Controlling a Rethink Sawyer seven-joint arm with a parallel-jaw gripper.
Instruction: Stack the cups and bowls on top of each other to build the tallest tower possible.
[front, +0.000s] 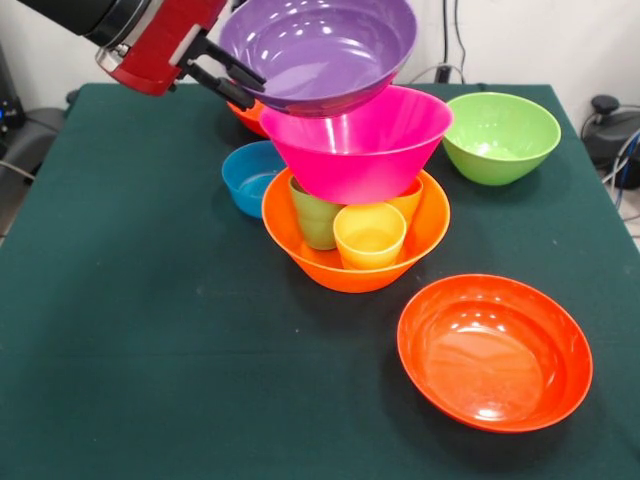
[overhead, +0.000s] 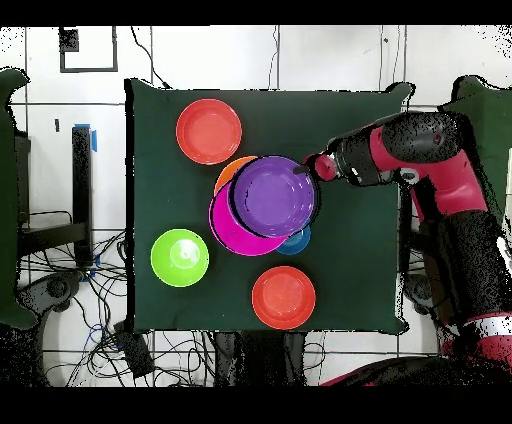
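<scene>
My gripper (front: 238, 82) is shut on the left rim of the purple bowl (front: 320, 50) and holds it tilted just over the pink bowl (front: 355, 145). The pink bowl rests on the green cup (front: 314, 218), the yellow cup (front: 369, 236) and the orange cup (front: 408, 198). The cups stand upright inside the light orange bowl (front: 300, 240). In the overhead view the purple bowl (overhead: 275, 195) covers most of the pink bowl (overhead: 222, 232), with my gripper (overhead: 308, 172) at its right rim. I cannot tell whether the purple bowl touches the pink one.
The small blue bowl (front: 248, 176) sits left of the tower, with a red-orange bowl (front: 245, 117) behind it. The lime green bowl (front: 500, 135) is at the far right. The second red-orange bowl (front: 495, 350) is at the near right.
</scene>
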